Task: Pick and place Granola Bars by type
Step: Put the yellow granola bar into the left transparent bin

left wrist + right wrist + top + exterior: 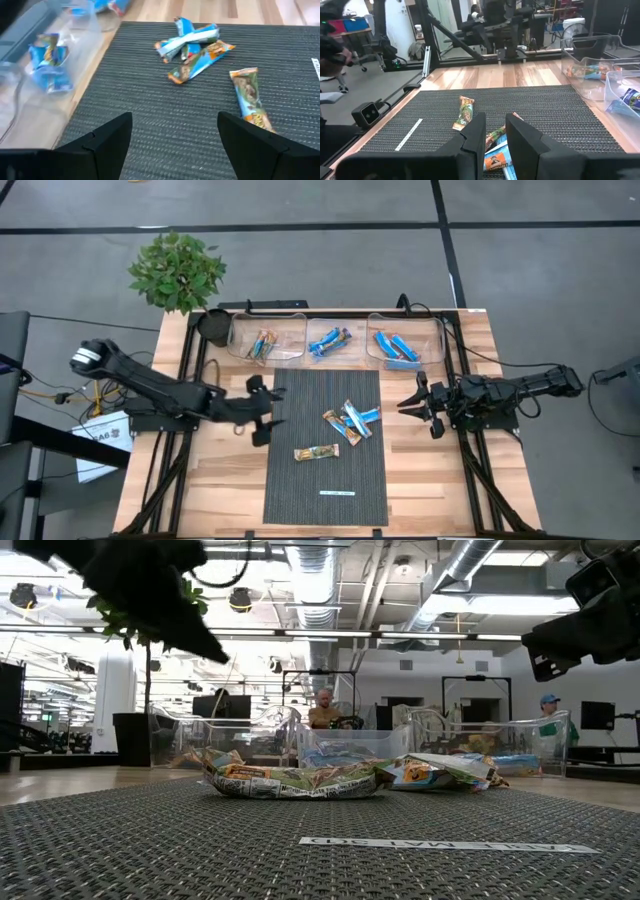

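Mat (pixel 300 460): dark grey, fine ribbed weave, w/ thin white strip (pixel 336 493). Table (pixel 215 470): light wood planks. Bar (pixel 250 97) just ahead of left fingers (pixel 107 140): tan/green, tan/orange ends. Pile (pixel 192 45) farther ahead: blue, some orange. Fingers black. Bins (pixel 340 340) clear. Plant (pixel 177 272) green.

mat (pixel 300 470): bars (pixel 350 421) on it | bins (pixel 337 340) behind | plant (pixel 177 270) behind-left
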